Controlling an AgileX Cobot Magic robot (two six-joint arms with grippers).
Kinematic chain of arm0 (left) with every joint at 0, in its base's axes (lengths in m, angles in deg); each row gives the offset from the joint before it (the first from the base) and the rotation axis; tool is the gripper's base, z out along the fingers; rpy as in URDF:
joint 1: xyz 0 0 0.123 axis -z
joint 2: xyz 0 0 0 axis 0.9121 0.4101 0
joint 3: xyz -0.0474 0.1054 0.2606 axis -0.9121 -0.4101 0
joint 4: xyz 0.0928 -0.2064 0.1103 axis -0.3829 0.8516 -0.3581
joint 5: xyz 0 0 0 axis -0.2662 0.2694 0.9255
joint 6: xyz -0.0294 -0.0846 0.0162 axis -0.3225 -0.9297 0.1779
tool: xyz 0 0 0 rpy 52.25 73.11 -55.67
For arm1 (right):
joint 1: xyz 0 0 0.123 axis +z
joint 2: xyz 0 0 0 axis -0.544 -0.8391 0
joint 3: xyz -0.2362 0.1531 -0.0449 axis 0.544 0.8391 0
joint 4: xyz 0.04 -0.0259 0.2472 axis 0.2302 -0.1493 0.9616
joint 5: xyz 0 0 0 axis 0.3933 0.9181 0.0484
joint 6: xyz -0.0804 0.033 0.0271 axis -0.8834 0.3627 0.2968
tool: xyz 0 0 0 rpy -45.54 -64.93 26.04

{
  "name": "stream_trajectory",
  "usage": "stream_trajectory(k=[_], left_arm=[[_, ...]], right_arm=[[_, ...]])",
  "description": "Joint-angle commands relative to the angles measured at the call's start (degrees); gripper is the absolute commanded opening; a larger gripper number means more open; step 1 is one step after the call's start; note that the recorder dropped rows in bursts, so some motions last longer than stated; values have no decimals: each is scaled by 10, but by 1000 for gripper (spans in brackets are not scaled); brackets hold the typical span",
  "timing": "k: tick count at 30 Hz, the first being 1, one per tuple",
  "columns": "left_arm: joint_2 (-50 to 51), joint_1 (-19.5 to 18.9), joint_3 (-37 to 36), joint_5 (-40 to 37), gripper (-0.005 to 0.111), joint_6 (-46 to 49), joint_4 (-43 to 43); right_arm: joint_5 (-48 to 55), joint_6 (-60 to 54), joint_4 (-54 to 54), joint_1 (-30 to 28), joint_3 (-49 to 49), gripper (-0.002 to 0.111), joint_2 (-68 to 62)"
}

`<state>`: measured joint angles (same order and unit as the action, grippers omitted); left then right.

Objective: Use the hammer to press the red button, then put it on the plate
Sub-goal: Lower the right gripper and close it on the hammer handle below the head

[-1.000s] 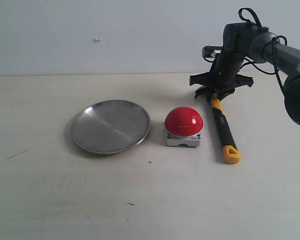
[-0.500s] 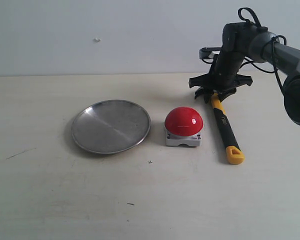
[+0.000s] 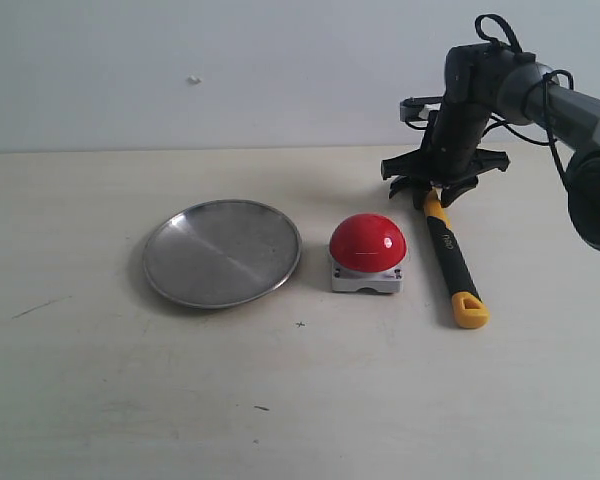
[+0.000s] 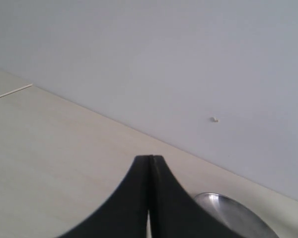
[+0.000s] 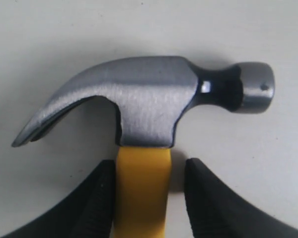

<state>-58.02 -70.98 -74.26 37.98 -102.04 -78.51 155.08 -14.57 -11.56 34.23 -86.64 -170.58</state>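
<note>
The hammer (image 3: 446,252) lies on the table right of the red button (image 3: 368,243), yellow loop end toward the front. My right gripper (image 3: 436,190) is down over its head end, open. In the right wrist view the fingers straddle the yellow neck just below the dark metal head (image 5: 149,106). One finger (image 5: 99,198) touches the neck; the other (image 5: 211,196) stands off with a gap. The steel plate (image 3: 222,252) lies left of the button. My left gripper (image 4: 150,166) is shut on nothing, with the plate's rim (image 4: 233,213) beyond it.
The pale tabletop (image 3: 300,400) runs back to a plain white wall (image 3: 230,70). The right arm (image 3: 540,90) reaches in from the right edge with looped cables on it. The left arm is out of the exterior view.
My right gripper has barely moved at the hammer's head. The hammer's loop end has swung a little to the right. Button and plate have not moved.
</note>
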Motion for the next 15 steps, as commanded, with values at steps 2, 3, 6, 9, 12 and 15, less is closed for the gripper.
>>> stream_trajectory(k=[2, 3, 6, 9, 12, 15], left_arm=[[-3, 0, 0, 0, 0, 3, -1], [-3, 0, 0, 0, 0, 3, -1], [-3, 0, 0, 0, 0, 3, -1], [-3, 0, 0, 0, 0, 3, -1], [-3, 0, 0, 0, 0, 3, -1], [-3, 0, 0, 0, 0, 3, -1]], right_arm=[[17, -5, -5, 1, 1, 45, -3], [17, -5, -5, 1, 1, 45, -3], [17, -5, -5, 1, 1, 45, -3], [15, -7, -10, 1, 1, 45, -3], [16, -7, -10, 1, 1, 45, -3], [21, -7, -10, 1, 1, 45, -3]])
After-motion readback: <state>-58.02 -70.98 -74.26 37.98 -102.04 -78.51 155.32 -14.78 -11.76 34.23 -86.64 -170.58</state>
